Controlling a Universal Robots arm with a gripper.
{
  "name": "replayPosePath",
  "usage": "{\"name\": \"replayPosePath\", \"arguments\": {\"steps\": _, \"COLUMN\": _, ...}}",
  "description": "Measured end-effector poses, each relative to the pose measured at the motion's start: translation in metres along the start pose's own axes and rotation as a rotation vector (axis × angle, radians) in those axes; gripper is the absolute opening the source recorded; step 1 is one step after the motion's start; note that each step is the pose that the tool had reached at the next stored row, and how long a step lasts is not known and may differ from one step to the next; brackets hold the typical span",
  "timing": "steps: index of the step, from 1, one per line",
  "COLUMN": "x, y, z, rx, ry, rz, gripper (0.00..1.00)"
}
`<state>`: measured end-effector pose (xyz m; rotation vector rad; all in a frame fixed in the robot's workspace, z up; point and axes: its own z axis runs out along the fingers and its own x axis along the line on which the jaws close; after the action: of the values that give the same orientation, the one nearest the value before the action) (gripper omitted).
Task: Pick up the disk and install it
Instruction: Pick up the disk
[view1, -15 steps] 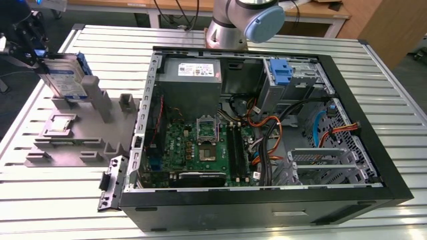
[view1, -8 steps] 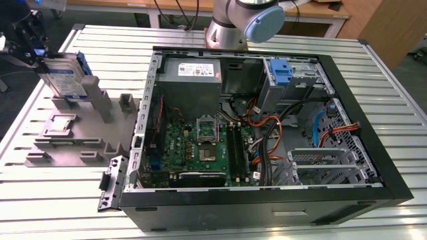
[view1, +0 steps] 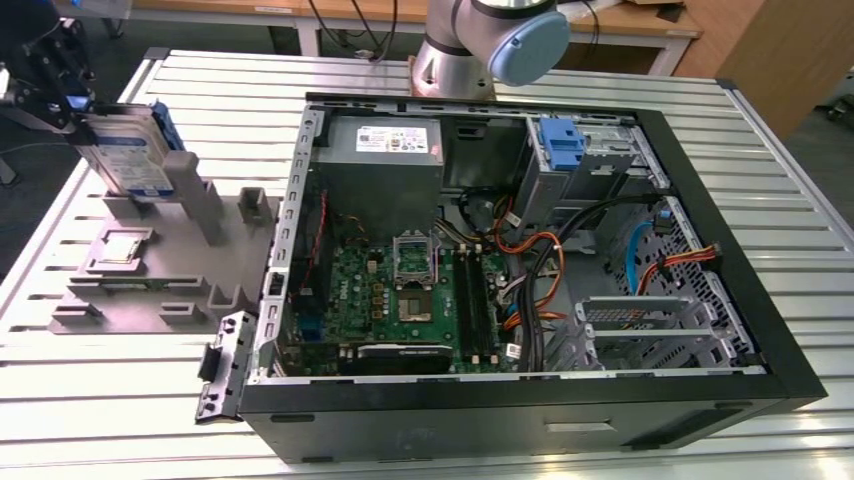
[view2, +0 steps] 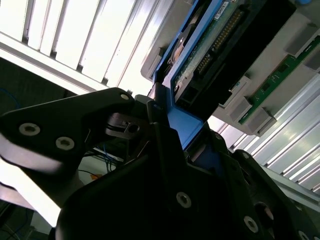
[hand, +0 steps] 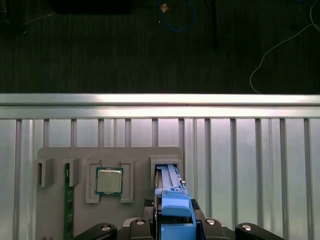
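One disk (view1: 127, 150) is standing upright at the grey fixture (view1: 127, 305), at about ten o'clock from the one open computer case (view1: 534, 410) in the exterior view. The one gripper (view1: 78, 110) is pinching its blue rail (hand: 175, 212) (jaws pressed against it, hardly spread). One square chip (view1: 118, 248) is lying at six o'clock from the disk, apart from it.

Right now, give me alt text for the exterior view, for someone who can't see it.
The gripper clamps the disk, upright and blue-railed, at a grey parts holder at the exterior view's left on a slatted metal table. To the exterior view's right lies an open computer case, its motherboard and cables exposed.
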<state>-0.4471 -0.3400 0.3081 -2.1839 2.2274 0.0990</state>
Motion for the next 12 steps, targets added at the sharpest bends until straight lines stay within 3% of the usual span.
{"name": "replayPosePath", "arguments": {"steps": 12, "x": -0.0001, "y": 0.0001, "z": -0.0024, "rx": 0.0000, "ry": 0.0000, "rz": 0.000, "gripper": 0.37}}
